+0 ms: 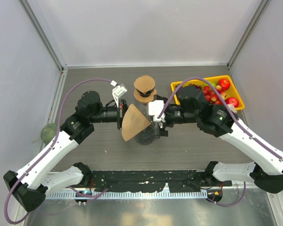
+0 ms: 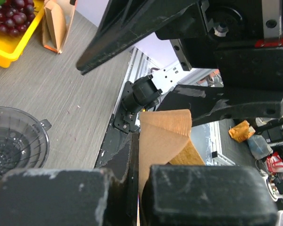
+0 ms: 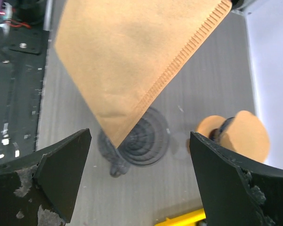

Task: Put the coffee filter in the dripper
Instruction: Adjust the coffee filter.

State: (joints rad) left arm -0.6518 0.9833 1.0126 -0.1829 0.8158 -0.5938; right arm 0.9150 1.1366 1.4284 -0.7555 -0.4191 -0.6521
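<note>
My left gripper (image 1: 121,115) (image 2: 142,188) is shut on one edge of a brown paper coffee filter (image 1: 133,122) (image 2: 162,136) and holds it in the air, its cone pointing right. The clear glass dripper (image 1: 146,135) stands on the table under and just right of the filter; it also shows at the left of the left wrist view (image 2: 14,141). My right gripper (image 1: 157,123) (image 3: 141,174) is open and empty above the dripper (image 3: 144,141), facing the filter (image 3: 132,61), whose tip hangs over the dripper's back rim.
A holder with a stack of brown filters (image 1: 145,88) (image 3: 236,134) (image 2: 56,23) stands behind the dripper. A yellow tray (image 1: 179,86) (image 2: 9,52) of fruit is at the back right. A green round object (image 1: 48,133) lies at the left wall.
</note>
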